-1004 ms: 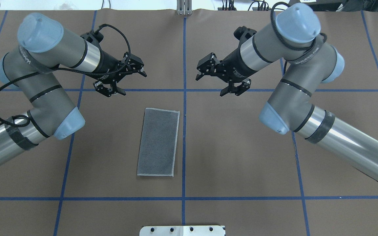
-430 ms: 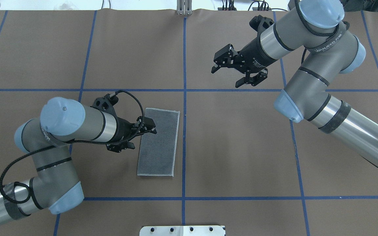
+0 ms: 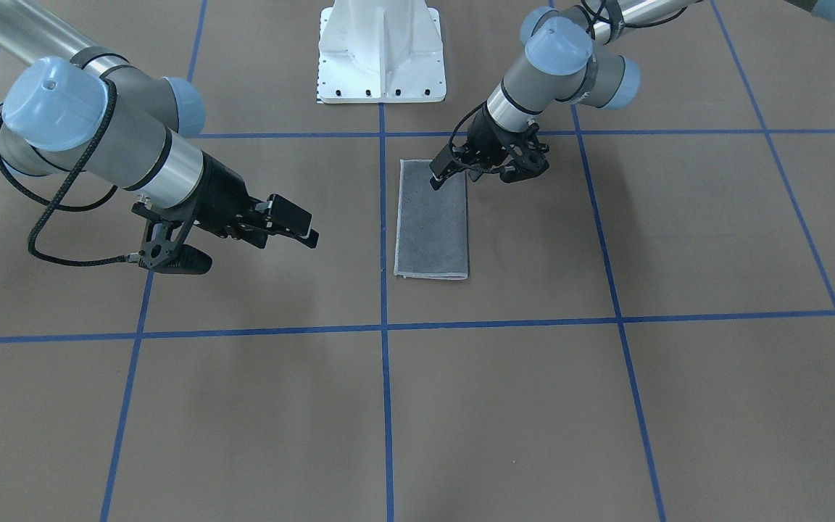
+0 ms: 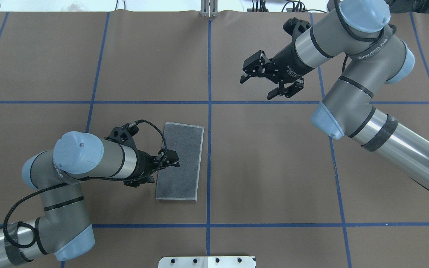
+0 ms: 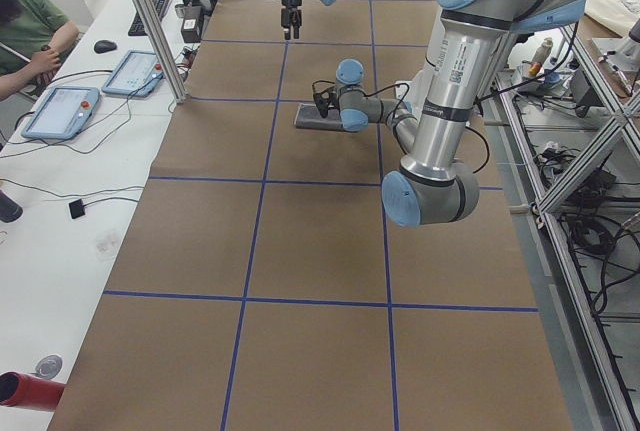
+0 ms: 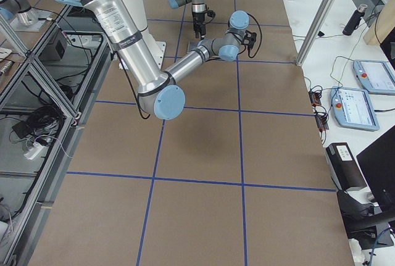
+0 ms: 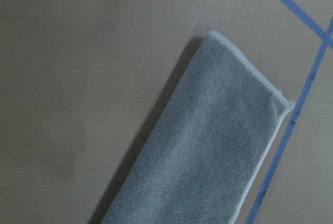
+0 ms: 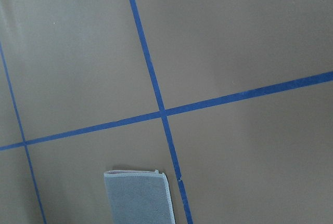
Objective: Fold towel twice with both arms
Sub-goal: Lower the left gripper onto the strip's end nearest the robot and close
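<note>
A brown table (image 4: 274,167) is marked into squares by blue tape (image 4: 209,74). A grey towel (image 4: 180,162), folded into a narrow strip, lies flat just beside the centre line. A white base plate (image 3: 381,51) sits at the robot's edge.

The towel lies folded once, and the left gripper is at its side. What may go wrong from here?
The open left gripper straddles the long folded edge of the towel; closing there may bunch or drag the cloth and loosen the first fold. The open right gripper hangs far from the towel, so a one-armed lift may skew the second fold.
</note>
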